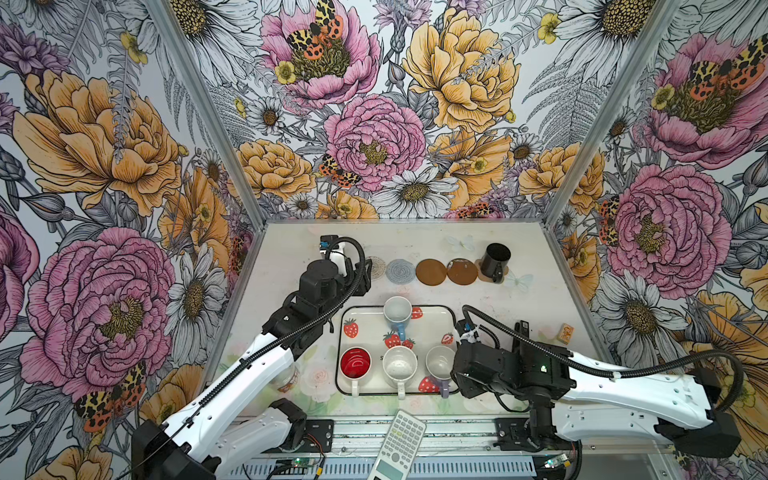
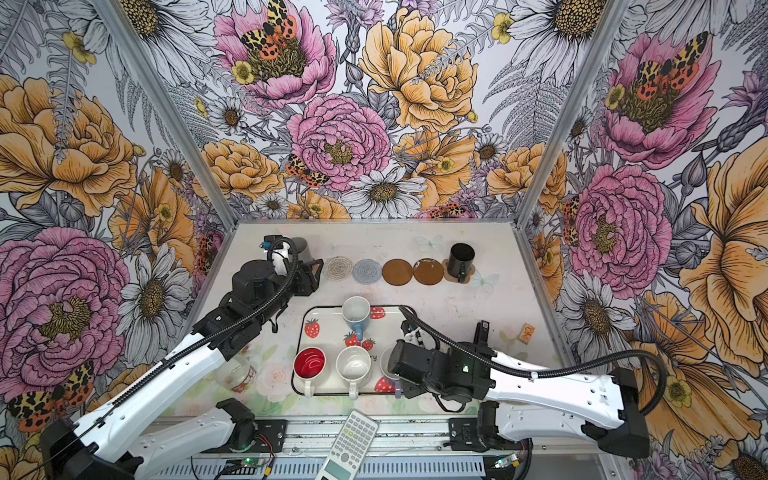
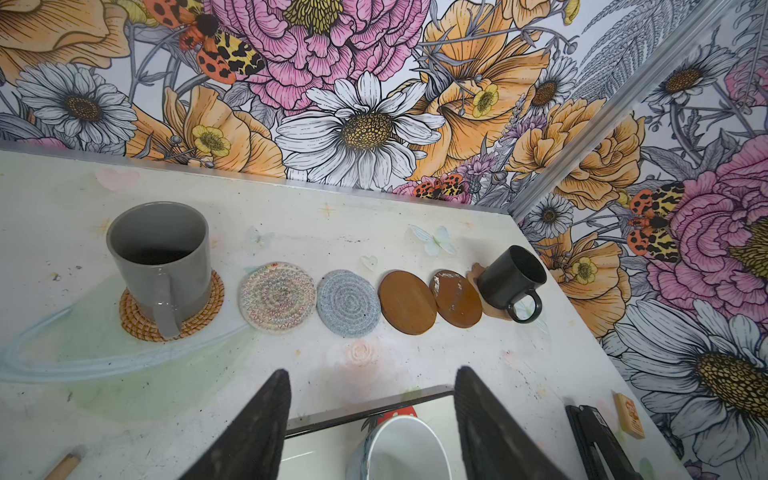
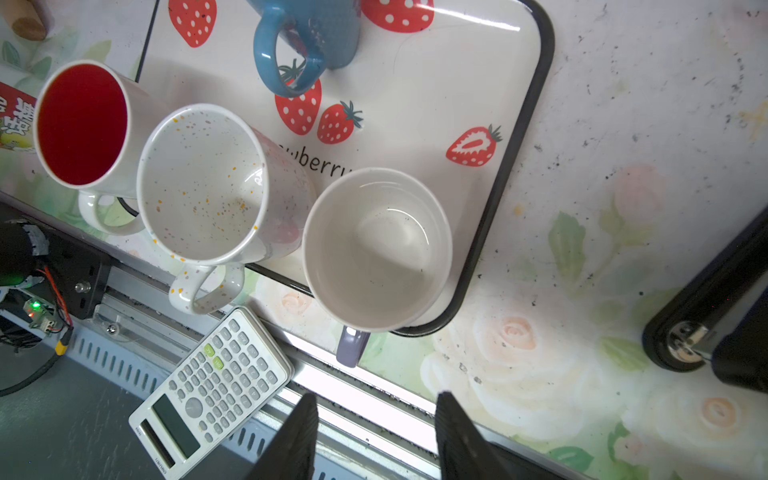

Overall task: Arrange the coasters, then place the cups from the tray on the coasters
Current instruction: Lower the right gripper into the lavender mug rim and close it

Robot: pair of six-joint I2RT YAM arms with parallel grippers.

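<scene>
Several coasters lie in a row at the back: whitish crochet [image 3: 277,301], blue-grey crochet [image 3: 348,303] and two brown discs [image 3: 407,301] [image 3: 457,299]. The grey cup [image 3: 162,266] stands on the rattan coaster [image 3: 137,322]. The black cup [image 1: 496,259] stands on the paw coaster [image 1: 482,271]. The tray [image 1: 432,318] holds the light blue cup [image 1: 397,313], the red-inside cup [image 1: 355,362], the speckled cup [image 1: 400,365] and the lavender cup [image 4: 376,249]. My left gripper [image 3: 372,415] hangs open over the tray's far edge. My right gripper [image 4: 376,411] is open and empty beyond the lavender cup's handle.
A calculator [image 1: 399,440] lies on the front rail. A clear glass jar [image 2: 245,376] stands left of the tray under my left arm. A small wooden block [image 1: 566,333] and a black stapler-like object [image 4: 706,311] lie right of the tray. Floral walls close three sides.
</scene>
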